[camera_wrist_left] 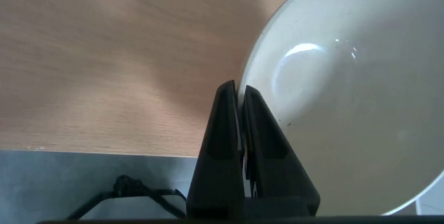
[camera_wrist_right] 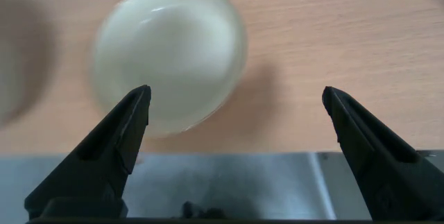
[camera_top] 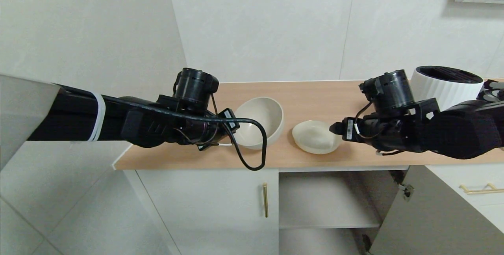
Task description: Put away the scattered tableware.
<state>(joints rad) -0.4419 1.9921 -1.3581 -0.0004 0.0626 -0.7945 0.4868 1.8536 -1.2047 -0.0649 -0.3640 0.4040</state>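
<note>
A cream bowl (camera_top: 262, 123) is tilted up on the wooden counter (camera_top: 315, 97), and my left gripper (camera_top: 232, 129) is shut on its near rim. In the left wrist view the two fingers (camera_wrist_left: 225, 134) pinch the rim of the bowl (camera_wrist_left: 347, 99), and my left gripper (camera_wrist_left: 239, 96) has no gap showing. To the bowl's right lies a small pale dish (camera_top: 315, 136), right side up by the look of it. My right gripper (camera_top: 334, 128) stands open at the dish's right edge. Seen from the right wrist, that gripper (camera_wrist_right: 236, 93) hovers just off the dish (camera_wrist_right: 170, 50).
A white ribbed container (camera_top: 447, 83) stands at the back right of the counter. Below the counter a cabinet (camera_top: 323, 200) is open, its door (camera_top: 429, 215) swung out to the right. A shut door with a gold handle (camera_top: 265, 200) is to its left.
</note>
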